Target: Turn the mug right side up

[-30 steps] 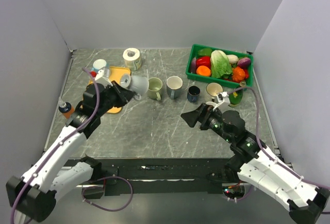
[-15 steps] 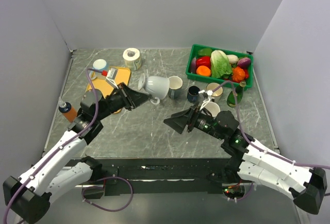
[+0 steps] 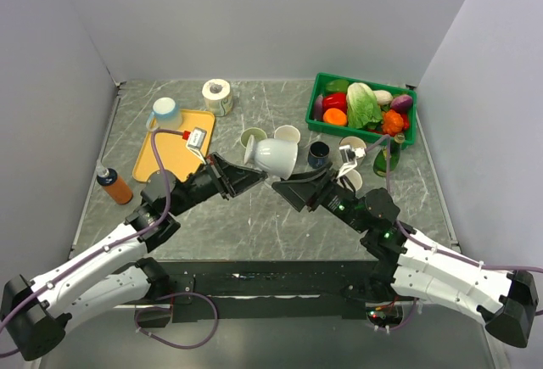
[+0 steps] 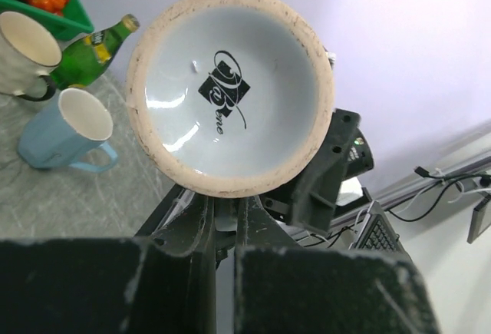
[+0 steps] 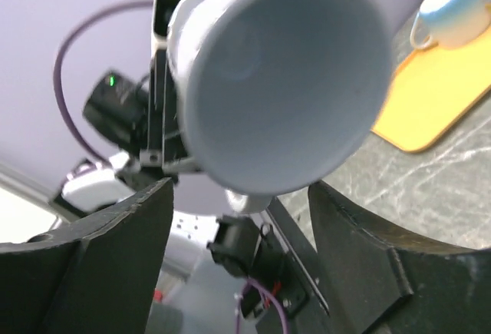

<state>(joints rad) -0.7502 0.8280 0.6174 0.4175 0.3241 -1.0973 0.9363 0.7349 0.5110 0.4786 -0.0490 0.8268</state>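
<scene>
The white mug [image 3: 277, 156] hangs in the air over the table's middle, lying on its side. My left gripper [image 3: 254, 174] is shut on it from the left. In the left wrist view the mug's base [image 4: 230, 88] with a black logo faces the camera, and the fingers [image 4: 192, 226] pinch a pale part just under it. My right gripper [image 3: 294, 189] is open, right beside the mug's lower right. In the right wrist view the mug's open mouth [image 5: 284, 81] faces the camera, just above the spread gripper [image 5: 239, 196], not between its jaws.
A row of upright mugs [image 3: 288, 135] stands behind the held one. A green crate [image 3: 316, 102] of vegetables is at back right, with a green bottle [image 3: 386, 159] standing near it. A yellow tray [image 3: 170, 144], a blue mug [image 3: 165, 111], a paper roll [image 3: 218, 95] and an orange bottle [image 3: 113, 185] are on the left.
My left arm has carried the mug up and to the right, from the row of mugs towards the table's middle. My right gripper has moved left and up to it, still open.
</scene>
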